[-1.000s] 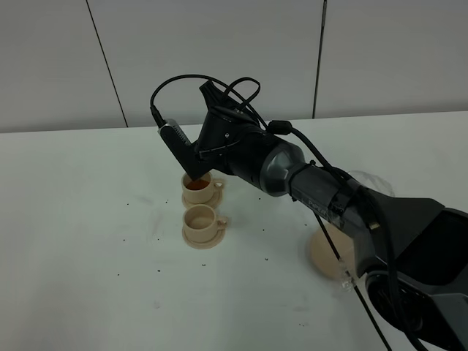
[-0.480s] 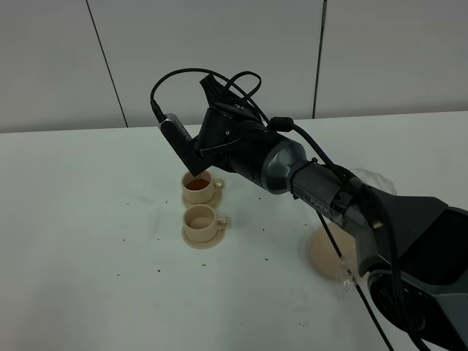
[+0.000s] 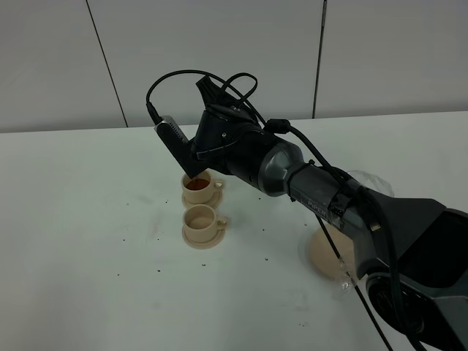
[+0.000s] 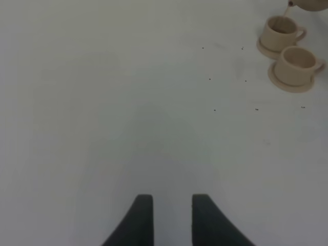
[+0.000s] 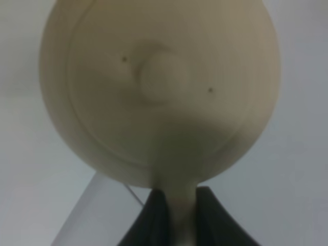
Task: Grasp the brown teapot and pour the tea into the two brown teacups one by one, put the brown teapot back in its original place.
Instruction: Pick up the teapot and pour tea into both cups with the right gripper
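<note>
The brown teapot fills the right wrist view, lid and knob facing the camera. My right gripper is shut on its loop handle. In the high view the right arm reaches across the table and hides the pot, holding it tilted over the far teacup, which has reddish tea in it. The near teacup stands on its saucer just in front. The left wrist view shows both teacups and the spout above the far one. My left gripper is open over bare table.
The wide tan saucer lies at the right, partly behind the right arm. Crumpled clear plastic sits behind the arm. Dark specks dot the white table. A grey panelled wall closes the back.
The right wrist has shifted slightly left and up over the far teacup, still holding the teapot tilted. The cups have not moved.
</note>
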{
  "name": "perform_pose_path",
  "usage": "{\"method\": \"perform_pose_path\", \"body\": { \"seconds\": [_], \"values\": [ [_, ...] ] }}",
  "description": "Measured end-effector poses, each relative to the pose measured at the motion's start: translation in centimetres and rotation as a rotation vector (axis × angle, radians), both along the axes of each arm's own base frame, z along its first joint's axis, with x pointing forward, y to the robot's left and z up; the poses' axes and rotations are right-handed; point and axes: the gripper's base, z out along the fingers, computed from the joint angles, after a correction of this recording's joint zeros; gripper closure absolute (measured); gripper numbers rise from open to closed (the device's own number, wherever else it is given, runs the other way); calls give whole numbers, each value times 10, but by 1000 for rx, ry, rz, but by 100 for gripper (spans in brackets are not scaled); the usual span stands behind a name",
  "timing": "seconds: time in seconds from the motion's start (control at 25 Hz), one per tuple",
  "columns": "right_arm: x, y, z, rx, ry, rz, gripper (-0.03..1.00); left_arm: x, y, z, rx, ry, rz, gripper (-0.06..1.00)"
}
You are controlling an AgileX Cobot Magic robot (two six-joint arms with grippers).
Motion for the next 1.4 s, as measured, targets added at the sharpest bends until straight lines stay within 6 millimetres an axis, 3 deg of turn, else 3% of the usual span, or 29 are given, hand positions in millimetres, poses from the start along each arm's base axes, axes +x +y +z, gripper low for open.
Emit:
{"method": "perform_pose_path", "body": {
  "seconds": [1.4],
  "values": [
    [-4,3,0,-3,1,-3,87,0,0,0,0,0,0,69]
  ]
}}
